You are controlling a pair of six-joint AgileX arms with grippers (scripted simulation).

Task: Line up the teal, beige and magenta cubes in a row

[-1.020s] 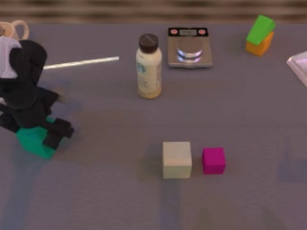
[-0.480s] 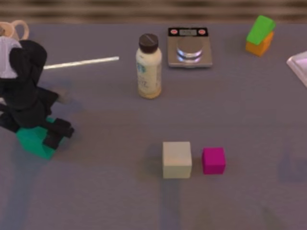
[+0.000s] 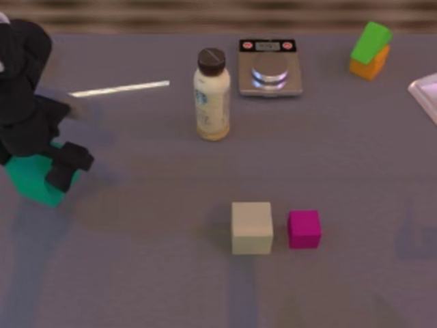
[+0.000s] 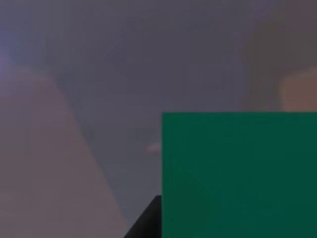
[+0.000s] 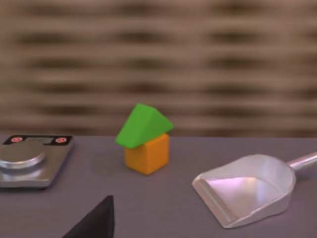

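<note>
— Where's the teal cube (image 3: 33, 179) right now?

— Far left edge of the top frame, about mid-height. The left gripper (image 3: 60, 169) sits closed on it, dark fingers clamped to the cube's right side. In the left wrist view the cube (image 4: 238, 174) fills the lower right, tight against the camera, so I'd say it's held rather than just touched.

— Lifted or on the table?

— Can't tell from here.

— And where does it need to go?

— Off to its right and a bit lower in the frame. The beige cube (image 3: 252, 227) sits lower centre, with the magenta cube (image 3: 304, 229) just beside it on the right, a small gap between them. Those two already make a left-to-right line, so the open spot for teal looks like the one left of beige.

— Which arm is nearer that spot?

— The left, and it already has the cube. The right gripper isn't in the top view; only a dark tip (image 5: 94, 222) shows in its own camera, so I can't tell if it's open.

— Anything beyond?

— A bottle (image 3: 212, 94) and a scale (image 3: 269, 67) further up, clear of that path, I'd judge.
</note>
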